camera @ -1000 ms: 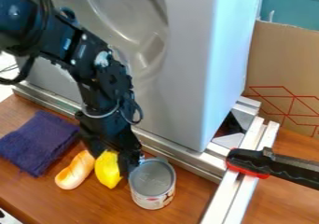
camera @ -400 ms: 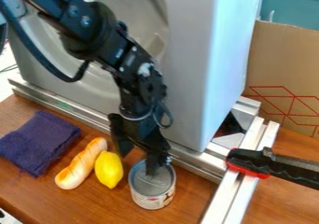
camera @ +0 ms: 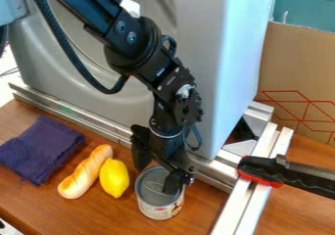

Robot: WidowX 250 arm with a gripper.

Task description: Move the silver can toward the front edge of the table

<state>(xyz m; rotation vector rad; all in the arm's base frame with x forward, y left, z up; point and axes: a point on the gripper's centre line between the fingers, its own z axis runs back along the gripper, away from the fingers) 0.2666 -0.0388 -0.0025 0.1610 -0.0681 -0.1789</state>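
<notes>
Fingers apart, the black gripper (camera: pixel 155 179) has shifted from the yellow plastic lemon (camera: pixel 114 178) to the grey-topped cylindrical can (camera: pixel 157 210), now seemingly its focus. The lemon lies beside the can; the tan toy bread (camera: pixel 84 173) and purple cloth (camera: pixel 40 149) lie farther from it.

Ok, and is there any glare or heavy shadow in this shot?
In the camera view, a pale sheen runs down the right side of the tall grey panel, the silvery rail shines brightly, and the black gripper looks dark, with little surface detail.
</notes>
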